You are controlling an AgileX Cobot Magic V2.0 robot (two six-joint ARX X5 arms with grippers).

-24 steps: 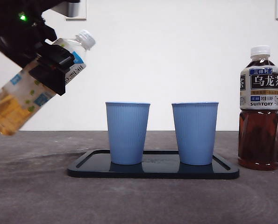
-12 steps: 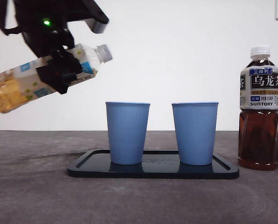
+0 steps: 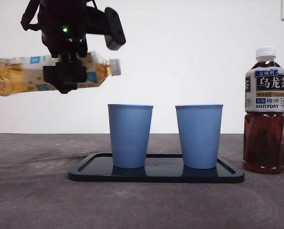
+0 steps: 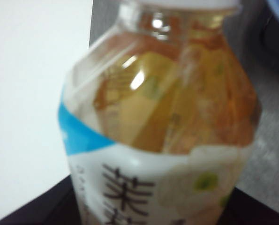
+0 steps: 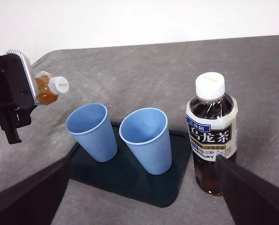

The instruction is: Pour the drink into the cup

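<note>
A clear bottle of yellow tea [image 3: 17,75] with a white cap lies about level in the air, its neck pointing at the cups. My left gripper [image 3: 65,78] is shut on its middle, up and to the left of the left blue cup [image 3: 130,136]. The capped mouth is above and just short of that cup's near rim. The left wrist view is filled by the bottle's shoulder [image 4: 162,117]. A second blue cup [image 3: 199,136] stands to the right on the same black tray [image 3: 156,174]. My right gripper [image 5: 144,161] hangs open, high above the table.
A dark oolong tea bottle [image 3: 264,109] with a white cap stands upright on the grey table, just right of the tray. From the right wrist view, both cups [image 5: 92,131] [image 5: 146,140] look empty.
The left arm has swung the tea bottle from a steep neck-up tilt to about level. It has also carried the bottle up and to the right, toward the left cup.
</note>
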